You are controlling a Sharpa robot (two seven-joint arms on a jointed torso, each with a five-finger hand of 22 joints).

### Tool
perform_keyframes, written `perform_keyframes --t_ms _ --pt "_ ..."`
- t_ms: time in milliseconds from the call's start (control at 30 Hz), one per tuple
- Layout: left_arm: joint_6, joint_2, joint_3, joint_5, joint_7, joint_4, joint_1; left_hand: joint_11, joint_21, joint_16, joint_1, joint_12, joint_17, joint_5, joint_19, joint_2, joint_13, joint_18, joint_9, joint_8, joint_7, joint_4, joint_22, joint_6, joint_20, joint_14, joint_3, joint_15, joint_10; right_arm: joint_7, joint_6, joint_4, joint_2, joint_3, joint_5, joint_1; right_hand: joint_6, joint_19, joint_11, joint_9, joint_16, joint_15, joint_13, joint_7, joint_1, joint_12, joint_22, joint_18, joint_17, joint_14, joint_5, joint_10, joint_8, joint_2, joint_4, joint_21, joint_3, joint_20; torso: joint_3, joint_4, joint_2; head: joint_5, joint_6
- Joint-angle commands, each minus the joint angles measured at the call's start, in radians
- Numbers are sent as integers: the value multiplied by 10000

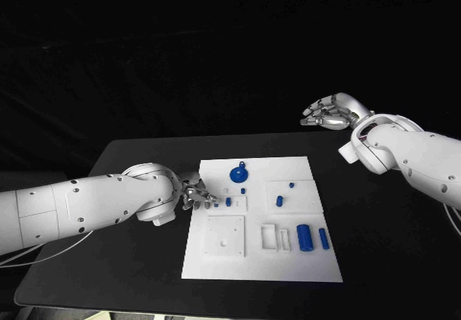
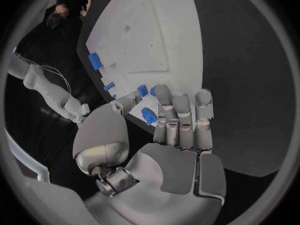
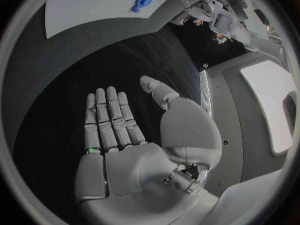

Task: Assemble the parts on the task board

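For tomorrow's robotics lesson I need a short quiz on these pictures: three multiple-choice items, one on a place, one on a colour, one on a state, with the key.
1. Where is the left hand?
A. at the task board's left edge
B. beyond the table's far edge
C. on the board's near right corner

2. What colour is the round disc-shaped part near the task board's far edge?
A. red
B. blue
C. green

3. How is the right hand?
A. holding a part
B. pressing on the board
C. open, holding nothing

Key: 1 A, the head view shows its fingers over the board's left edge by small parts. 2 B, it is plainly blue. 3 C, its wrist view shows bare, spread fingers against the black backdrop.
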Motion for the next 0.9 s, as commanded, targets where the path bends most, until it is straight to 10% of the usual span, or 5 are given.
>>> perform_keyframes --t_ms 33,900 --pt "158 93 2 -185 15 -54 11 2 57 49 34 58 16 -39 94 196 10 43 -22 70 6 102 16 78 -1433 60 -4 -12 53 104 112 14 10 5 0 -3 -76 24 13 -10 40 27 -15 -6 -23 -64 15 -142 -11 39 63 83 34 0 -9 -38 -65 9 0 0 -1 0 -8" --pt "417 520 -73 11 109 -552 1 29 9 54 719 31 -20 26 -30 1361 15 11 -305 151 37 -712 180 -37 -1425 -12 -552 9 -10 107 117 39 25 5 3 -3 -80 30 15 -16 48 30 -25 -3 -47 -75 27 -142 -31 37 96 88 33 -3 7 -57 -84 13 2 4 -7 -20 -55"
